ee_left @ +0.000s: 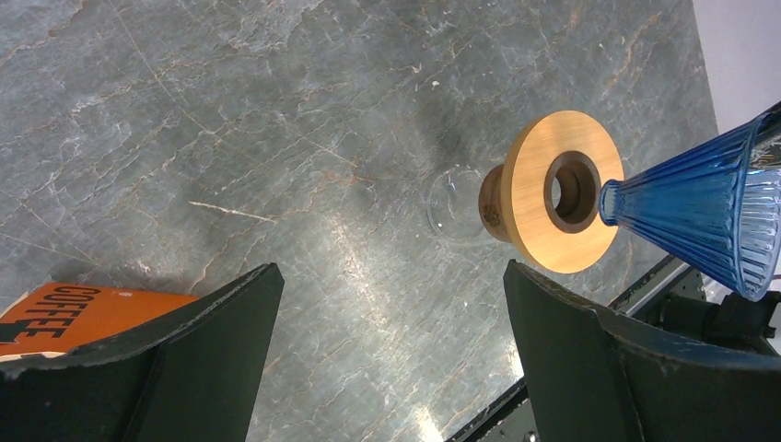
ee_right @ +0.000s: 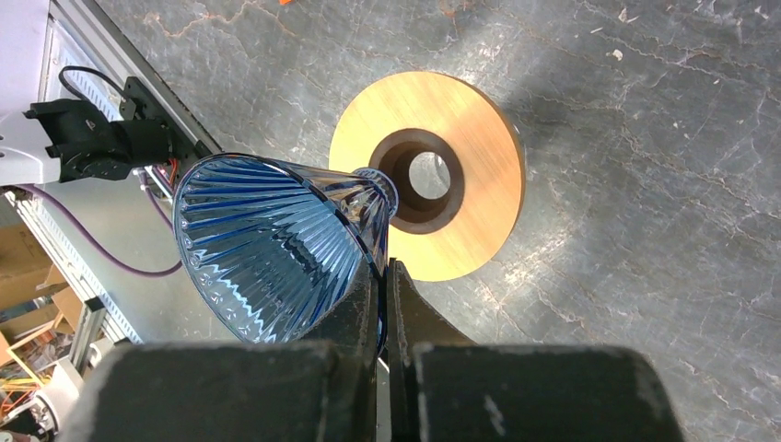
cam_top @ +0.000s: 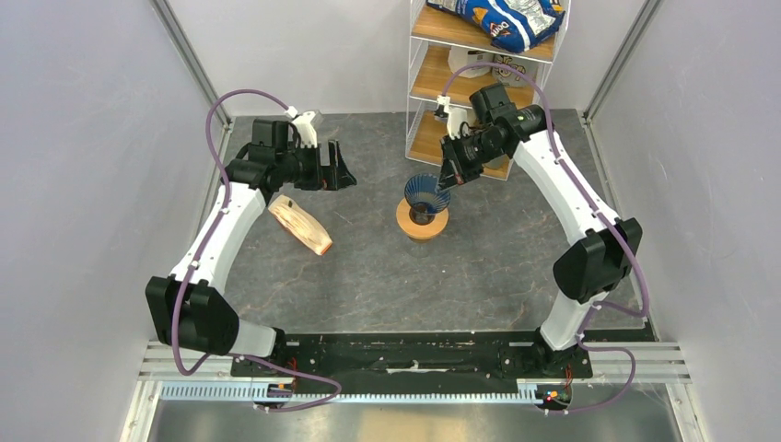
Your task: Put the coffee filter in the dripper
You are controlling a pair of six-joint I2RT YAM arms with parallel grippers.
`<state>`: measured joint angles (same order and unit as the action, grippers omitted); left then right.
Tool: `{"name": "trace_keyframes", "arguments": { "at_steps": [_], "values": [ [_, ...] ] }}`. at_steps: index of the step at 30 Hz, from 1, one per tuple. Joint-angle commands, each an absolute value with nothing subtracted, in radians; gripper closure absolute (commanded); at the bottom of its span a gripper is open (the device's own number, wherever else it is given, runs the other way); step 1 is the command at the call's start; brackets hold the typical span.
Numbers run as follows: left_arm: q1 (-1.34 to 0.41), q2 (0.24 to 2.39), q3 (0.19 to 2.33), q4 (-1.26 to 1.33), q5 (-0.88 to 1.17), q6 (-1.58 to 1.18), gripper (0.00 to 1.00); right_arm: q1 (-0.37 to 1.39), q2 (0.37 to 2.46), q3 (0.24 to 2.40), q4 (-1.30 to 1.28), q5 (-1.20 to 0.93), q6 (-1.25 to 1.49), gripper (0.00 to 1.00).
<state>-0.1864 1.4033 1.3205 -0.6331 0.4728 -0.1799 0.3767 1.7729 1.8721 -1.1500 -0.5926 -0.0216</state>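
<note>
The dripper (cam_top: pixel 426 192) is a dark blue ribbed cone. My right gripper (cam_top: pixel 454 173) is shut on its wall and holds it tilted, with its narrow tip at the hole of the orange-brown wooden ring (cam_top: pixel 421 224). In the right wrist view the fingers (ee_right: pixel 383 276) pinch the dripper's rim (ee_right: pixel 276 244) beside the ring (ee_right: pixel 460 198). My left gripper (cam_top: pixel 337 171) is open and empty, left of the dripper and above the table. Its view shows the dripper (ee_left: pixel 709 216) and the ring (ee_left: pixel 534 198) on the right. No single white coffee filter is in view.
A cream-and-tan wedge-shaped paper stack (cam_top: pixel 301 224) lies under the left arm. An orange package printed COFFEE (ee_left: pixel 83 313) shows by the left finger. A small clear glass cup (ee_left: pixel 456 203) sits under the ring. A wooden shelf (cam_top: pixel 479 83) stands at the back.
</note>
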Motion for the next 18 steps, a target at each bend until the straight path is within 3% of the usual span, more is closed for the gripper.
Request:
{"name": "trace_keyframes", "arguments": {
  "at_steps": [1,18],
  "values": [
    [-0.184,1.388,1.310,-0.603,0.486,-0.213,0.02,0.387,1.788,1.877,-1.099,-0.583,-0.002,1.00],
    [-0.184,1.392,1.309,-0.597,0.484,-0.216,0.01,0.388,1.828,1.862,-1.099,-0.560,-0.004,1.00]
  ]
}}
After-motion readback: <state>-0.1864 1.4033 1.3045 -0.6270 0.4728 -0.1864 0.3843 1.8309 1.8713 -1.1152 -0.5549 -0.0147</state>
